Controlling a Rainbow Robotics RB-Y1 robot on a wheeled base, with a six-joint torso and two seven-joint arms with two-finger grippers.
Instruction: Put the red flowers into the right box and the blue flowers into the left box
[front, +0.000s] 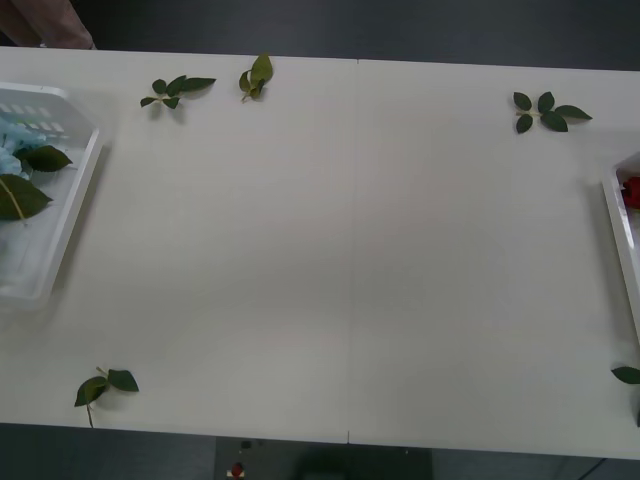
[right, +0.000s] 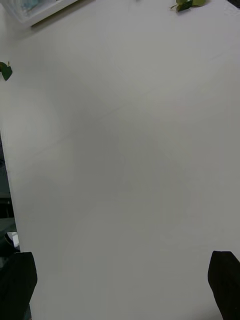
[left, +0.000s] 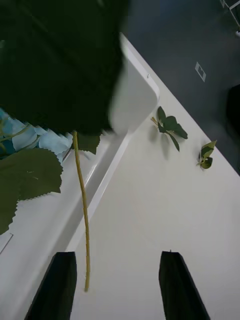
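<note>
Risk, by my reading: left gripper (left: 117, 285), fingers spread and empty above the left box (left: 135, 95), could snag the blue flowers' (left: 30, 140) stem at nine o'clock.

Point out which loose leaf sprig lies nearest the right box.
The sprig at the table's front right edge, just below the right box; the other sprigs lie farther off.

The left box (front: 62, 215) runs off the front view's edge, its blue flowers (front: 10, 158) mostly cut away. Opposite, the right box (front: 617, 215) shows just a rim and a red scrap (front: 632, 190).
</note>
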